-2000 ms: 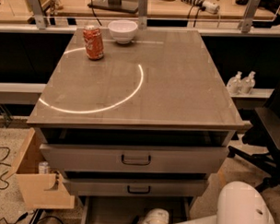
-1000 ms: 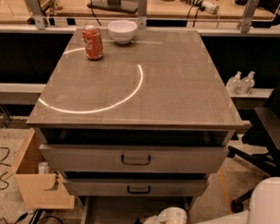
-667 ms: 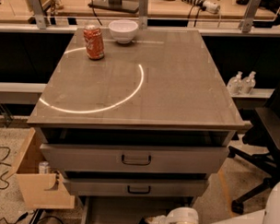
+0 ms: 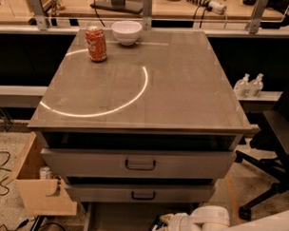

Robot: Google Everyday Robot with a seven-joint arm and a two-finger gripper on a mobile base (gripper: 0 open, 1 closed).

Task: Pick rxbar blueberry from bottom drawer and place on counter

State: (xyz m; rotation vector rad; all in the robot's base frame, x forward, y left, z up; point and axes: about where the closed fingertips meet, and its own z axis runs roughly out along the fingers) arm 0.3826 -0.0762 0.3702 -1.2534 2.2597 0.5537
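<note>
Reaching in the near bottom drawer is our tool; we cannot tell its hold. Next, lift onto the desk

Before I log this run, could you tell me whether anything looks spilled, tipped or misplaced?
Nothing stands out: the red can stands upright on the counter, and the gripper is low at the open bottom drawer.

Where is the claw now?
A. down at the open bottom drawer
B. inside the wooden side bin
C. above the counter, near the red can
A: the claw is low at the front, over the grey floor of the pulled-out bottom drawer.
</note>
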